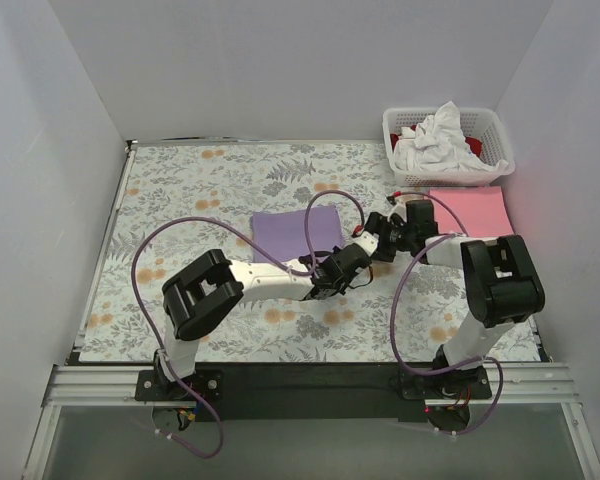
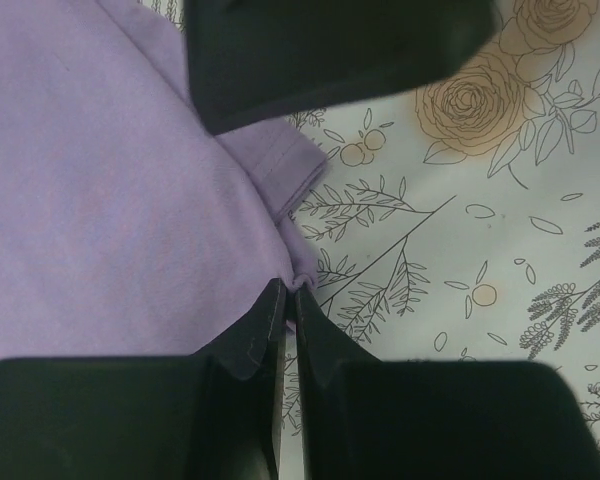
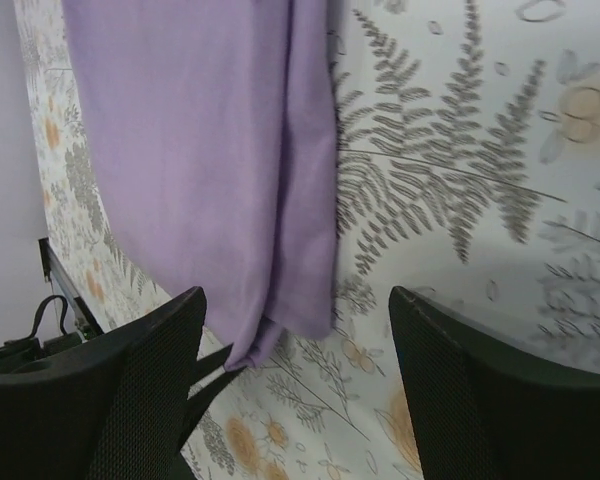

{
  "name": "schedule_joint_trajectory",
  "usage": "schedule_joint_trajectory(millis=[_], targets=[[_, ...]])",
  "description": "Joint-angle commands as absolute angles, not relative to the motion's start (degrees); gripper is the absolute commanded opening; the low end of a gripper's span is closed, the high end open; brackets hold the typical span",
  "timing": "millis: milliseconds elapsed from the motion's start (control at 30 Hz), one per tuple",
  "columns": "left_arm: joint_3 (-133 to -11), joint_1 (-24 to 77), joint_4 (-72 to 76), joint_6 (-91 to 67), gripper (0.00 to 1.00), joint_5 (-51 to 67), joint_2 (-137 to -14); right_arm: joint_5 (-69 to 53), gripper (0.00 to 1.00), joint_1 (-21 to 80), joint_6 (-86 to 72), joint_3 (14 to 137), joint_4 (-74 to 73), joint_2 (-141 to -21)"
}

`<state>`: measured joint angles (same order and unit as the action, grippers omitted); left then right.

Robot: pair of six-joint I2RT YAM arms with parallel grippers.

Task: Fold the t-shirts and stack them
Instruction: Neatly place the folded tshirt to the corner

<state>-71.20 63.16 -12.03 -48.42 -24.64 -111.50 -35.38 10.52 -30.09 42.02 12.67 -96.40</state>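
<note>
Nearest the arm bases, the left gripper point(image 2: 288, 300) lies low over the floral-covered table point(image 1: 180, 210). Its jaws are pressed almost together on a pinch of the lavender t-shirt point(image 1: 297, 234) at the near right corner. In the left wrist view the fabric bunches into a small peak just ahead of the fingertips point(image 2: 270, 315). A short hemmed flap of the same shirt sticks out to the right, onto the printed roses and sprigs.

Just beyond and to the right, the right gripper point(image 3: 295, 300) hovers beside the same edge of the shirt. Its jaws stand wide apart and hold nothing. Its camera looks along the shirt's folded side, where two or three layers hang together in soft vertical creases and end in a loose corner between the two fingers point(image 3: 140, 390).

From above, the lavender shirt is a flat, roughly square shape in the middle of the table, with purple cables looping across it.

Further back and to the right, a pink t-shirt point(image 1: 469, 210) lies folded into a neat rectangle, well apart from the lavender one.

Just behind it, in the far right corner, a white lattice basket point(image 1: 400, 122) holds a crumpled white t-shirt point(image 1: 435, 135), with a bit of red cloth point(image 1: 474, 146) showing beneath.
</note>
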Motion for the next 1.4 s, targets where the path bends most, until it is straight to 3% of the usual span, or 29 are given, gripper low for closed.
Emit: schedule_joint_trajectory(millis=[0, 567, 767, 867, 900, 933, 1000, 1067, 1167, 1367], targets=[[-70.32, 62.93, -11.25, -49.83, 0.0, -26.1, -106.97, -35.69, 0.8, 14.41, -32.25, 44.91, 15.82, -99.49], [-66.1, 62.84, -5.8, -51.15, 0.0, -27.69, -98.79, -36.74, 0.66, 23.03, -35.15, 48.6, 19.42, -108.45], [-65.48, 62.93, -5.54, -52.11, 0.0, -25.85, -100.37, -37.09, 0.5, 23.03, -34.54, 49.22, 19.6, -108.55], [-65.13, 62.93, -5.98, -53.96, 0.0, -24.53, -100.55, -37.35, 0.36, 22.94, -32.97, 49.39, 19.42, -108.11], [-65.13, 62.84, -6.24, -54.49, 0.02, -23.65, -100.37, -37.35, 0.2, 22.94, -32.44, 49.39, 19.42, -107.93], [-65.3, 62.93, -6.41, -54.84, 0.05, -23.21, -100.11, -37.09, 0.13, 22.85, -32.08, 49.22, 19.34, -107.84], [-67.74, 62.84, -9.73, -56.86, 0.23, -21.54, -98.97, -37.09, 0.01, 22.42, -30.94, 48.61, 18.9, -107.4], [-70.04, 62.93, -13.17, -59.92, 0.44, -21.27, -97.65, -37.44, 0.01, 21.8, -29.11, 48.08, 18.2, -106.18], [-75.05, 62.41, -22.11, -61.61, 0.63, -21.71, -94.58, -36.48, 0.01, 19.7, -23.41, 48.16, 12.5, -103.37], [-80.94, 53.54, -31.97, -61.43, 0.7, -14.0, -86.06, -30.33, 0.01, 16.53, -11.53, 53.52, -7.54, -99.49]])
